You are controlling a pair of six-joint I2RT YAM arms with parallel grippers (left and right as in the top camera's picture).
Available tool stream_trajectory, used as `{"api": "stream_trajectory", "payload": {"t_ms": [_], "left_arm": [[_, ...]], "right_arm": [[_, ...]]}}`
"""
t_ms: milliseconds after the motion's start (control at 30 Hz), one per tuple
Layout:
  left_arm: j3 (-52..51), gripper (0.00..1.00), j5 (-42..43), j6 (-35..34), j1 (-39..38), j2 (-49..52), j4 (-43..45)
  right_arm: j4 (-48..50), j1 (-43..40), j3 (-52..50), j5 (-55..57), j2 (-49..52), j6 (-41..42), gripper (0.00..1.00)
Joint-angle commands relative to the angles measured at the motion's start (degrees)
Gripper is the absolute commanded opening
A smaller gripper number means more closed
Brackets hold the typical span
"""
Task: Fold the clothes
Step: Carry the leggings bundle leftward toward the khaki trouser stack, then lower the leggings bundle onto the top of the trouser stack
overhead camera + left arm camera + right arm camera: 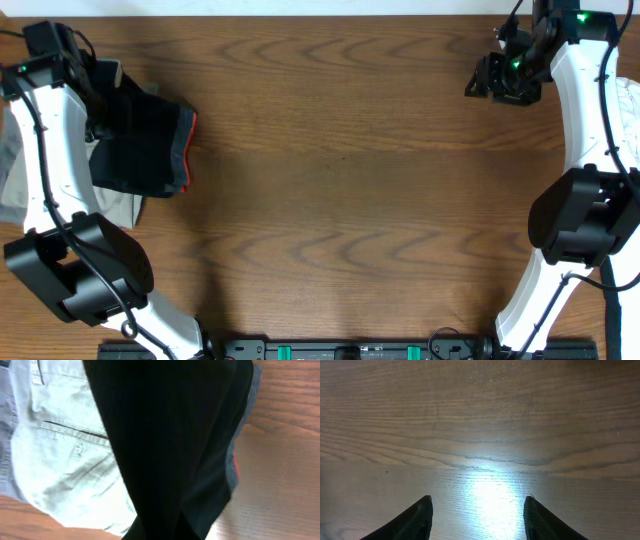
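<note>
Black pants [145, 135] lie well apart from the spread right claw [477, 499].

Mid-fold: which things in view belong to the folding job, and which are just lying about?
Job: black pants with red-edged grey waistband; right end effector, open above the table.
Lying about: khaki trousers, partly under the black pants.
</note>
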Motion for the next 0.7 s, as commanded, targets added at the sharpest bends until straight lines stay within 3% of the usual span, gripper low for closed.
{"api": "stream_trajectory", "payload": {"t_ms": [0,667], "left_arm": [[4.8,0.06,-0.7,0.9,0.3,-0.8,-1.2],[7.3,0.06,-2.7,2.0,3.1,-0.8,-3.4]], "right_arm": [[-0.1,0.7,-0.2,0.3,0.3,-0.3,0.57],[-0.6,0.7,-0.2,0.4,0.3,0.2,0.57]]}}
